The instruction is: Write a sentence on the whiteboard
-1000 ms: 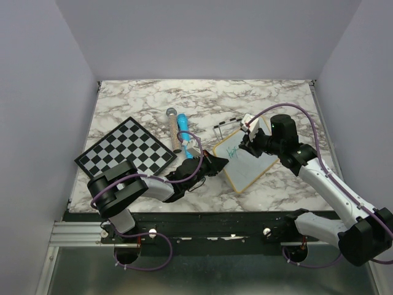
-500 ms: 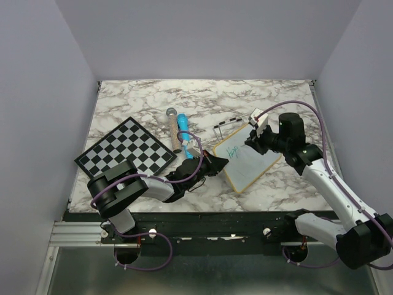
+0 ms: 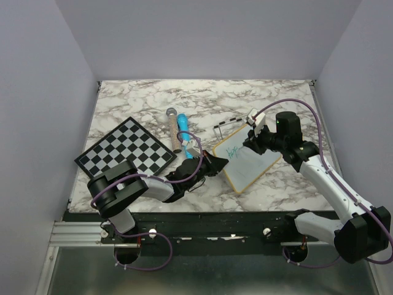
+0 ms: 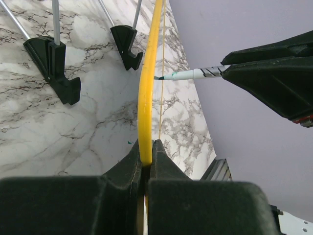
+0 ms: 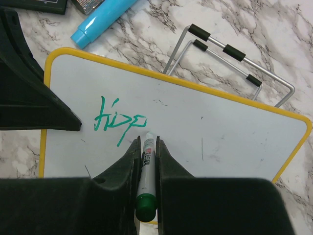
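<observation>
Right wrist view: just the first green word [image 5: 117,120] written on whiteboard [image 5: 220,132], right of centre on counter [image 5: 254,29]; remaining words unwritten. Clamped in right fingers [image 5: 128,164]: green marker [image 5: 145,161]; pinched by left fingers [image 4: 129,164]: whiteboard's edge.

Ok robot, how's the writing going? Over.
Left gripper shut on whiteboard edge. Right gripper shut on marker, tip at the board. One green word so far. Wire stand behind, not blocking.

My whiteboard [image 5: 220,132] is a small white one with a yellow rim and rounded corners, sitting diagonally from above. The sentence [image 5: 117,121] is just a green scrawl, roughly "Hop", near one corner.
</observation>
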Action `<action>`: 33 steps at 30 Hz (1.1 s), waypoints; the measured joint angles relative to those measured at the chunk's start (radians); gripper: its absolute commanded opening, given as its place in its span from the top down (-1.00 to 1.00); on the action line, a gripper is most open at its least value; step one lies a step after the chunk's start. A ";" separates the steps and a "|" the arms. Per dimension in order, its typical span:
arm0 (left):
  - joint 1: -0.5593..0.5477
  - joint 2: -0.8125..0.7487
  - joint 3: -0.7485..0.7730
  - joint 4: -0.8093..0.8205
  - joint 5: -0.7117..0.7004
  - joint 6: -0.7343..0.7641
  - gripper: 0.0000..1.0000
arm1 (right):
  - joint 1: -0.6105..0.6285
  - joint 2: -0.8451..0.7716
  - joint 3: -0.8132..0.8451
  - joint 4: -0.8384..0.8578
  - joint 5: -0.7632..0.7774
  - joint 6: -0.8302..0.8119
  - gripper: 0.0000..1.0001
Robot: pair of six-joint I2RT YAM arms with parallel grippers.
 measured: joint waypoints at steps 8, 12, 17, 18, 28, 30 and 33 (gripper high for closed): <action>0.001 0.001 -0.002 0.004 0.000 0.000 1.00 | 0.000 0.003 0.002 0.004 0.012 0.001 0.99; 0.002 0.002 -0.002 0.007 0.002 0.000 1.00 | 0.000 0.013 0.011 0.016 0.030 0.002 0.99; 0.002 0.003 -0.002 0.007 0.003 0.000 1.00 | 0.000 0.019 0.015 0.023 0.034 0.004 0.99; 0.002 0.003 -0.002 0.007 0.003 0.000 1.00 | 0.000 0.019 0.015 0.023 0.034 0.004 0.99; 0.003 0.007 -0.002 0.014 0.005 0.002 1.00 | 0.000 0.019 0.015 0.047 0.014 0.008 0.99; 0.003 0.007 -0.002 0.014 0.005 0.002 1.00 | 0.000 0.019 0.015 0.048 0.006 0.008 0.99; 0.003 0.007 -0.002 0.014 0.005 0.002 1.00 | 0.000 0.019 0.015 0.048 -0.004 0.008 0.99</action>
